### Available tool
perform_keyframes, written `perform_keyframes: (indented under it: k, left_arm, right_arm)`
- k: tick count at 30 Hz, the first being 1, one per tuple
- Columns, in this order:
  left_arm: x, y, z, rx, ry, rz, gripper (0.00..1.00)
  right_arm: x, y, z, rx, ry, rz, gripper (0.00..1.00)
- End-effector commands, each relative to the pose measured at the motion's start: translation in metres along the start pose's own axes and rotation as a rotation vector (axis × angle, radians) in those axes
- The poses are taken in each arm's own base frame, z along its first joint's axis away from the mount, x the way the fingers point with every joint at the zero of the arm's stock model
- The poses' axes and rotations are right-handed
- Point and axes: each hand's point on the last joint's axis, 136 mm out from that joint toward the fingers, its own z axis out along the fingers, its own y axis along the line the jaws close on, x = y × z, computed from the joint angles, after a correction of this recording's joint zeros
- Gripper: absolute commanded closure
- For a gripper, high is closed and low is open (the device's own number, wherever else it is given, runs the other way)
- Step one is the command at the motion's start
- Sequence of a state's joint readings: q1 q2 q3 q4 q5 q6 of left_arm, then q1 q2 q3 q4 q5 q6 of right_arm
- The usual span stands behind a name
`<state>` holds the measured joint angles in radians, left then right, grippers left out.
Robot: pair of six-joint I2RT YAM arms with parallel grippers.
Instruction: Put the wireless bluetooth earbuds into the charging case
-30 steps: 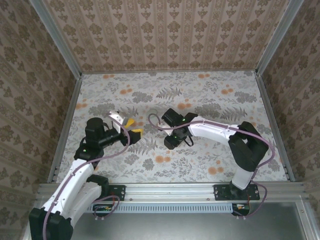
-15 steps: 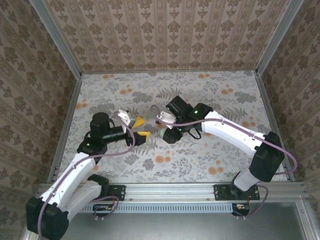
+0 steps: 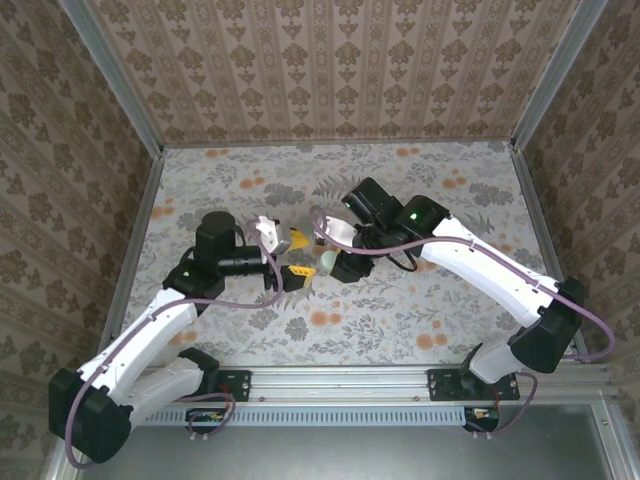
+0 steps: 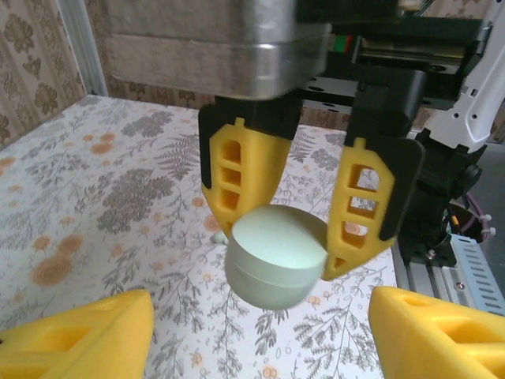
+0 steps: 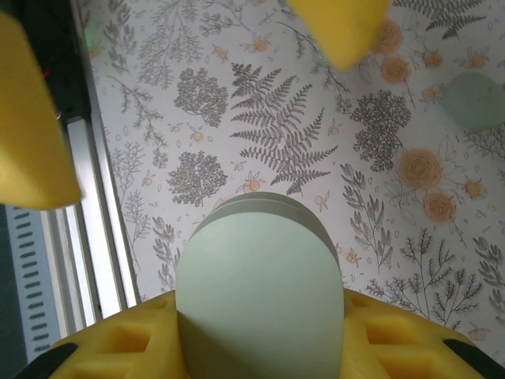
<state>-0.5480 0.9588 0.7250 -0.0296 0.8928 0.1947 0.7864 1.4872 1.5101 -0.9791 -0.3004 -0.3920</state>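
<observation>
The charging case (image 4: 276, 257) is a rounded pale green shell with its lid closed. My right gripper (image 3: 332, 262) is shut on it and holds it above the table, with its yellow fingers (image 4: 241, 178) on either side. In the right wrist view the case (image 5: 260, 292) rises between those fingers. My left gripper (image 3: 297, 257) faces the case from the left, open, its yellow fingertips (image 4: 87, 335) wide apart and just short of it. A small pale green piece (image 5: 473, 99), apparently an earbud, lies on the floral table. Another small pale bit (image 4: 215, 237) lies behind the case.
The floral tabletop (image 3: 420, 190) is walled by patterned panels. An aluminium rail (image 3: 340, 382) runs along the near edge, also seen as a rail (image 5: 99, 237) at the left of the right wrist view. The two arms meet at the table's middle.
Both arms have come together: the right gripper carried the case up, and the left gripper moved right toward it, its jaws narrowing a little.
</observation>
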Motion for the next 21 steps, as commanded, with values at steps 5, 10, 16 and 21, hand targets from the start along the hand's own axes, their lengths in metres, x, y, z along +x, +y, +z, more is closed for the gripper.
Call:
perform_keyframes:
  k: [5, 10, 16, 21]
  left_arm:
    - [-0.019, -0.017, 0.013, 0.129, -0.005, 0.079, 0.28]
    - [-0.017, -0.021, 0.021, 0.173, 0.007, 0.068, 0.28]
    - [-0.015, -0.023, 0.026, 0.201, 0.017, 0.056, 0.28]
    - [-0.017, -0.024, 0.029, 0.209, 0.018, 0.058, 0.31]
  right_arm:
    - [-0.002, 0.024, -0.03, -0.062, -0.031, -0.133, 0.69]
    - [-0.008, 0.027, -0.035, -0.068, -0.07, -0.151, 0.69]
    - [-0.012, 0.031, -0.036, -0.084, -0.108, -0.153, 0.68]
    - [-0.011, 0.034, -0.035, -0.1, -0.107, -0.155, 0.68]
